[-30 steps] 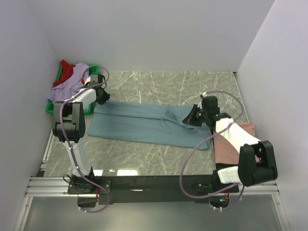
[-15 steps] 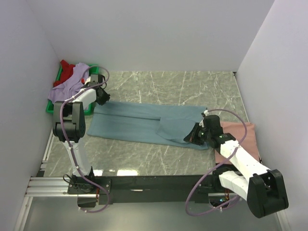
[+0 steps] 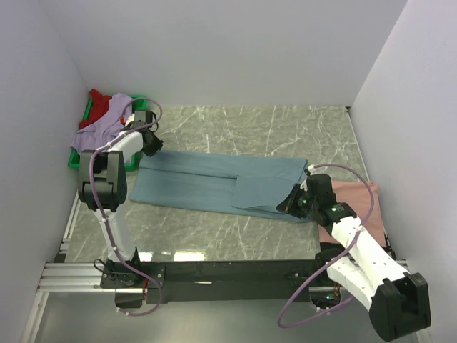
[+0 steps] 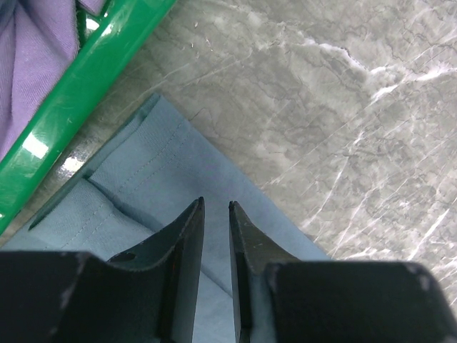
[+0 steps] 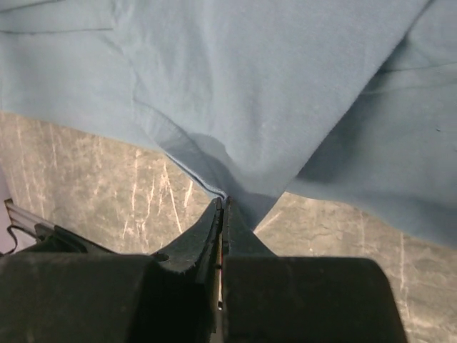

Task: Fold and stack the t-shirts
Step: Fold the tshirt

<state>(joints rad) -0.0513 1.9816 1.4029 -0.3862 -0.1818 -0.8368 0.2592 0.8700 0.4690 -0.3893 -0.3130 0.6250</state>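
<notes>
The grey-blue t-shirt (image 3: 200, 182) lies spread across the middle of the table, with a flap folded over its right part. My right gripper (image 3: 289, 204) is shut on the shirt's near right edge. In the right wrist view the cloth (image 5: 250, 86) runs into the closed gripper (image 5: 223, 201). My left gripper (image 3: 150, 143) sits low at the shirt's far left corner. In the left wrist view its gripper (image 4: 216, 206) stands narrowly open over the blue cloth (image 4: 164, 179), gripping nothing. The salmon pink shirt (image 3: 353, 191) lies at the right, partly under my right arm.
A green tray (image 3: 74, 161) at the far left holds the lavender shirt (image 3: 103, 128) and the red shirt (image 3: 100, 106). The tray rim (image 4: 93, 71) lies close to my left gripper. White walls enclose the marble table (image 3: 235, 125) on three sides.
My right gripper has moved from over the shirt's right part toward the near right, drawing the folded flap with it. The flap now lies flatter. The left arm has not moved.
</notes>
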